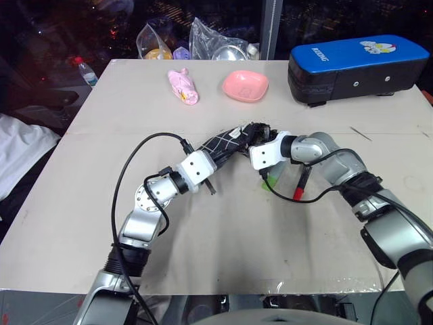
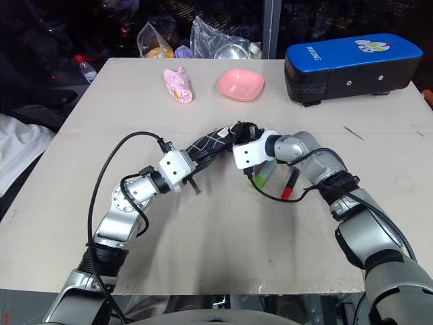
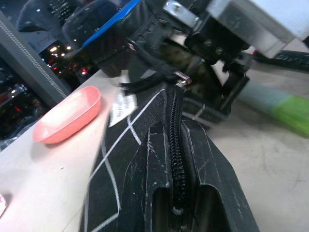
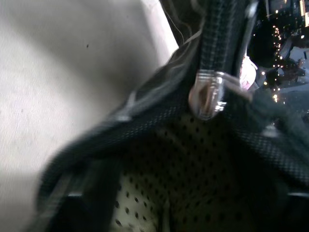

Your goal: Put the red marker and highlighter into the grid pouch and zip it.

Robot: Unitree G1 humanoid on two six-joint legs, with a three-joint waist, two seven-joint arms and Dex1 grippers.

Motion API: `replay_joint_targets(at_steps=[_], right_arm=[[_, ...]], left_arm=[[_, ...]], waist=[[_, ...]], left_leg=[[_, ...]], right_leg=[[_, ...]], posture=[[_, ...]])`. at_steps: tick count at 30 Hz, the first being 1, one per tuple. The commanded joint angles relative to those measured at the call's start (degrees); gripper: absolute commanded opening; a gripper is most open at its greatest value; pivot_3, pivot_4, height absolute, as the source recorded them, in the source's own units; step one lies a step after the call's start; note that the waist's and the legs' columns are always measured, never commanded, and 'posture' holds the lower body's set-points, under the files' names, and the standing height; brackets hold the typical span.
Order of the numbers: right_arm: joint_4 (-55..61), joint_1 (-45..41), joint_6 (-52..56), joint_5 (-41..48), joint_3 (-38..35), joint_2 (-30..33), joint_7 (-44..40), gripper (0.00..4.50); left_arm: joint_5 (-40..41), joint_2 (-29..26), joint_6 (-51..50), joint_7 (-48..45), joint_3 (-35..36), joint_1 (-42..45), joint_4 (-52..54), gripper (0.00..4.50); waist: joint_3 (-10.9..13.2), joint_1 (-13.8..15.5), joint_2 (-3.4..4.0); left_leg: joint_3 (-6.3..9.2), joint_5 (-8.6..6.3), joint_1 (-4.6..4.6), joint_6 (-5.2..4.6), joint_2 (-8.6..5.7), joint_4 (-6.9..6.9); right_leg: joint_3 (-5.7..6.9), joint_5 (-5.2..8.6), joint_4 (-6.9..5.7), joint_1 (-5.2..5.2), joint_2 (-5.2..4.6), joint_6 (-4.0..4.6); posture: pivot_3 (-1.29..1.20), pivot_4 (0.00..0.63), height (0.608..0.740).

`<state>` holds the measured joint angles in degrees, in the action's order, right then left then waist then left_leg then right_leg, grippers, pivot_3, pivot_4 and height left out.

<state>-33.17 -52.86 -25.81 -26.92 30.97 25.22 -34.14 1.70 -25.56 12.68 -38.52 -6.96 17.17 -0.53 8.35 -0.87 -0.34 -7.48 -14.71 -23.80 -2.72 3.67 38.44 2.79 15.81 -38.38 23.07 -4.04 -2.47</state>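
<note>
- The counter (image 1: pixel 81 203) is a broad pale board; along its far edge sit a big blue-topped black case (image 1: pixel 352 68), a pink dish (image 1: pixel 245 86) and a small pink toy (image 1: pixel 183 87), all well apart from the work.
- The grid pouch (image 1: pixel 223 145) lies mid-counter, its long axis running from near-left to far-right, and is strung between the two arms.
- The left tool (image 1: pixel 206 164) is clamped shut on the pouch's near end, holding it level; the zipper teeth (image 3: pixel 176 159) run straight out from between its fingers.
- The right tool (image 1: pixel 260 135) is at the pouch's far, open end. Its wrist view looks into the mouth, with mesh lining and the silver zipper slider (image 4: pixel 210 94) just ahead. I cannot tell from what shows whether its fingers are spread or pinching the fabric.
- The highlighter (image 1: pixel 274 178) lies on the counter just under the right wrist, beside the open end.
- The red marker (image 1: pixel 301 183) lies next to it, its red tip pointing toward the near edge; both are outside the pouch.
- Both pens lie slanted the same way as the pouch, only more steeply, and on the right arm's side, so I judge that arm is the one to fetch them.
</note>
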Motion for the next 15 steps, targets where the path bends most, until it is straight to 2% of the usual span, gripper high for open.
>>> replay_joint_targets(at_steps=[1,10,12,15], right_arm=[[0.75,-1.32,-0.54,0.36,-2.03,-0.30,0.19,4.45],[1.84,-0.93,0.70,1.46,-3.49,-1.17,0.20,4.45],[4.02,-0.13,2.49,4.96,-5.71,-0.98,-1.60,4.45],[12.12,3.48,10.06,14.79,-10.11,0.67,-10.37,4.45]], left_arm=[[0.33,0.22,0.76,0.68,0.61,0.82,1.73,0.00],[0.20,0.99,0.89,0.90,0.08,1.11,1.04,0.00],[0.58,1.19,0.38,1.31,0.67,0.86,0.81,0.00],[1.26,1.07,-0.32,2.02,1.86,0.64,0.17,0.00]], waist=[[0.00,0.00,0.00],[0.00,-0.01,0.00],[0.00,0.01,0.00],[0.00,0.21,0.00]], left_leg=[[-0.02,0.00,0.01,0.00,0.00,0.00],[-0.03,0.01,0.02,0.02,0.00,0.01],[-0.04,0.01,0.02,0.01,0.00,0.01],[0.02,0.01,0.02,0.01,0.01,0.01]], right_leg=[[-0.02,0.00,-0.02,0.01,0.00,0.00],[-0.11,0.00,-0.11,0.06,0.00,0.00],[-0.12,0.00,-0.12,0.07,0.00,0.00],[-0.13,0.00,-0.12,0.07,0.00,0.00]], posture=[[0.00,0.150,0.740],[0.00,0.150,0.740],[0.00,0.150,0.740],[0.00,0.150,0.740]])
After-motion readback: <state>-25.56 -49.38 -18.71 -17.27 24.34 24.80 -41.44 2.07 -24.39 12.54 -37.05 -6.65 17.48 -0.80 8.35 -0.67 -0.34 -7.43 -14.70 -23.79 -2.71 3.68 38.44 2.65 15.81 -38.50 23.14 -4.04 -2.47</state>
